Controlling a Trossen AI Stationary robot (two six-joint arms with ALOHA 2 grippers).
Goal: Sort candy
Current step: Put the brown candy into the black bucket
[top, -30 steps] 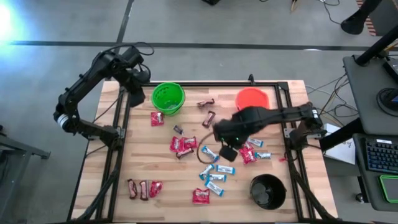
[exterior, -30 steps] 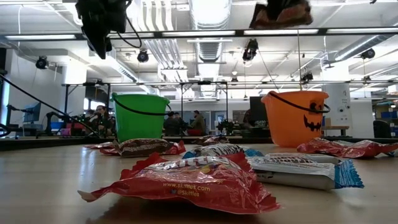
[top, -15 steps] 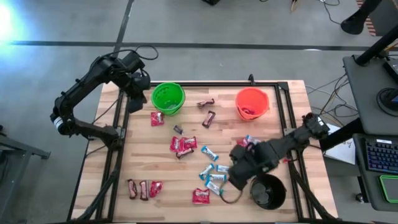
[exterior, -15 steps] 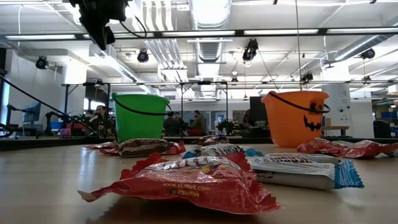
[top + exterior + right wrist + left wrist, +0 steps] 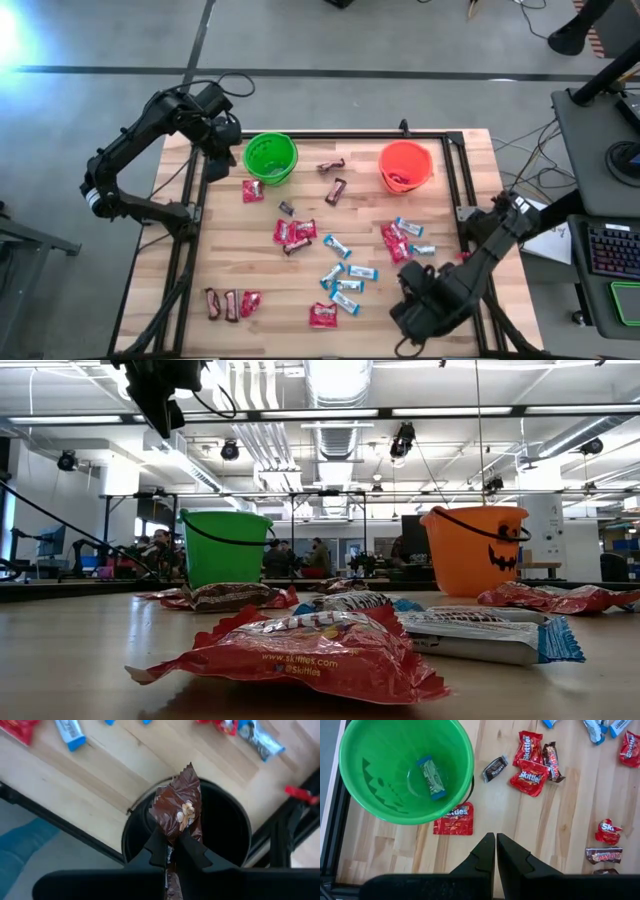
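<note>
Now right claw [image 5: 172,851] pinches brown candy [image 5: 179,809] above black bucket [image 5: 227,827].

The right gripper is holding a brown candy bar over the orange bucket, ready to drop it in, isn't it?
Not quite: the right gripper does hold the brown bar, but over the black bucket, not the orange one. The right wrist view shows it.

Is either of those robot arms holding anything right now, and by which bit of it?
Yes. The right pincer pinches a dark brown candy bar by its lower end, above the black bucket. The left pincer, shut beside the green bucket, holds nothing.
</note>
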